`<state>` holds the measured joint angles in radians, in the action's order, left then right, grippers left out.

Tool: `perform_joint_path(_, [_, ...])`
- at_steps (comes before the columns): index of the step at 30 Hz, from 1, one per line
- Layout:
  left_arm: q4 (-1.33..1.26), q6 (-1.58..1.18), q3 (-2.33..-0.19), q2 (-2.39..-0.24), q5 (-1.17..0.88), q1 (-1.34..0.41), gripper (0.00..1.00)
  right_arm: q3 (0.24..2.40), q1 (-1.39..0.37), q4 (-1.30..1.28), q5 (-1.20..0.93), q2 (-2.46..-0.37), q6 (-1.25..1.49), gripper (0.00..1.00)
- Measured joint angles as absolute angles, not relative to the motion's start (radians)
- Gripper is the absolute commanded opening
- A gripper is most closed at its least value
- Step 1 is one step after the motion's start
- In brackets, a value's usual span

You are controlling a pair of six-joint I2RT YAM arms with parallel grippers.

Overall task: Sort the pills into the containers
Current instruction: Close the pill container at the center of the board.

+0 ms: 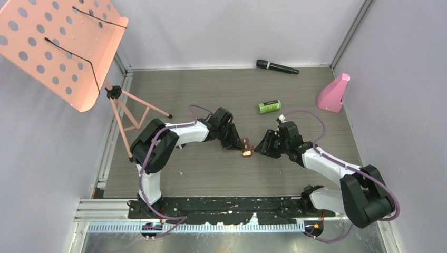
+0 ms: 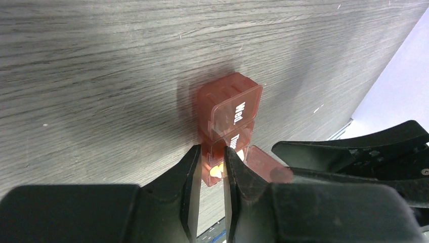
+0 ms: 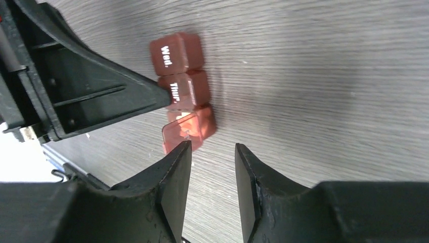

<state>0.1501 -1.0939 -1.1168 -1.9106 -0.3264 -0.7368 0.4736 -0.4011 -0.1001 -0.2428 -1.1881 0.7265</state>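
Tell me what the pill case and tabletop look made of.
The pill case looks like glossy translucent reddish-brown plastic: light glows through it, white day labels printed on. The tabletop looks like matte grey wood-grain laminate, going by its streaks; possibly real wood.

A black handheld microphone (image 1: 277, 66) lies along the far edge of the grey wood-grain worktop (image 1: 211, 179), right of its middle. A pink wedge-shaped plastic object (image 1: 333, 94) sits near the far right corner. At the far left corner stands a salmon-pink perforated metal music stand (image 1: 58, 47), its thin tripod legs (image 1: 129, 113) spread by the left edge.
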Motion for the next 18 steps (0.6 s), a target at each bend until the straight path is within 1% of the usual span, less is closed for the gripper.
perform_joint_path(3, [0.149, -1.096, -1.119, -1.914, -0.337, -0.737, 0.19, 0.477, -0.403, -0.044, -0.300, -1.222, 0.721, 0.50])
perform_joint_path(8, [0.147, -1.098, -1.121, -1.919, -0.350, -0.737, 0.17, 0.495, -0.420, 0.020, -0.346, -1.279, 0.712, 0.51])
perform_joint_path(12, [0.147, -1.098, -1.121, -1.919, -0.356, -0.737, 0.17, 0.509, -0.435, 0.028, -0.353, -1.324, 0.695, 0.49])
perform_joint_path(18, [0.163, -1.102, -1.115, -1.938, -0.348, -0.738, 0.17, 0.548, -0.461, -0.042, -0.324, -1.358, 0.637, 0.43])
